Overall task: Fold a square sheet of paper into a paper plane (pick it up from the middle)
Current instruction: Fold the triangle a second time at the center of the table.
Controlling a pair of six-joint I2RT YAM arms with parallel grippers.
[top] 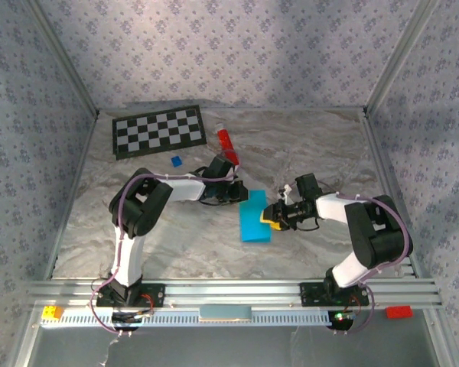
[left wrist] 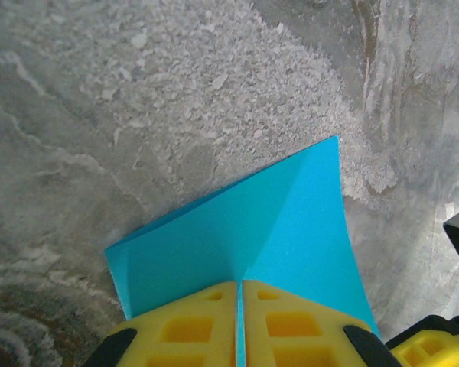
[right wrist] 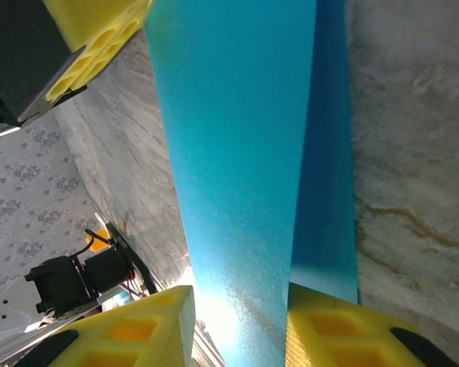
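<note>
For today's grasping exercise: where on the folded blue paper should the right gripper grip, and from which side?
Probably the folded paper's right edge, from the right: that long edge faces the right gripper; the left gripper pinches the far end.

One paper (top: 255,216) is counted. Two arms are counted, the left arm (top: 141,210) and the right arm (top: 375,229). Two grippers are counted, the left gripper (left wrist: 239,306) and the right gripper (right wrist: 237,313). One checkerboard (top: 158,131), one blue block (top: 176,161) and one yellow brick (top: 52,313) are counted. Two red things are counted: a far red piece (top: 225,139) and a red brick (top: 398,311).
</note>
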